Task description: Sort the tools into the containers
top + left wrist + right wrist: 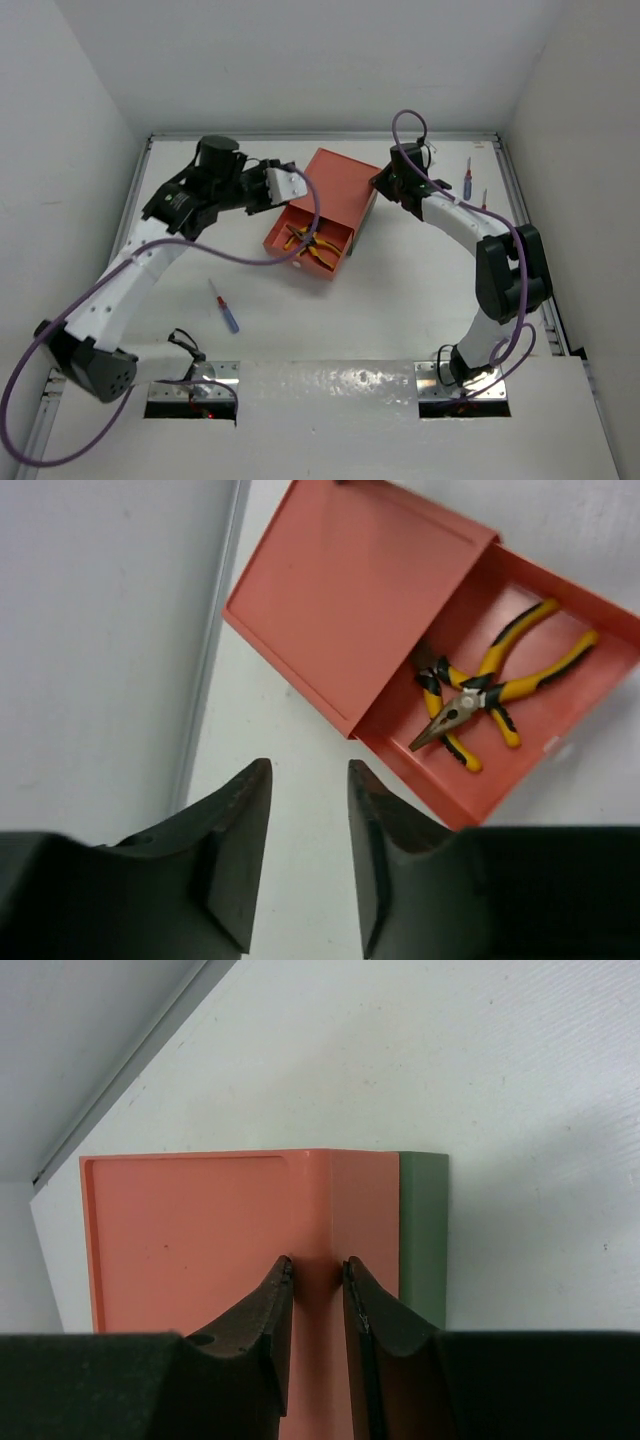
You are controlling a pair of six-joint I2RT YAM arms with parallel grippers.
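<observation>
Left gripper (308, 770), jaws part-open and empty, hovers by the salmon drawer (590, 705) holding pliers (462, 702) while the narrowly parted right gripper (317, 1265) grips and seems to steady its box (200, 1230); next, likely fetching the near screwdriver (226, 308).

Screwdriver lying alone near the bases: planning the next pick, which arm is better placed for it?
Left. The screwdriver lies close beside the left arm, and the left gripper is open and empty. The right gripper is at the far corner of the salmon box, farther away.
</observation>
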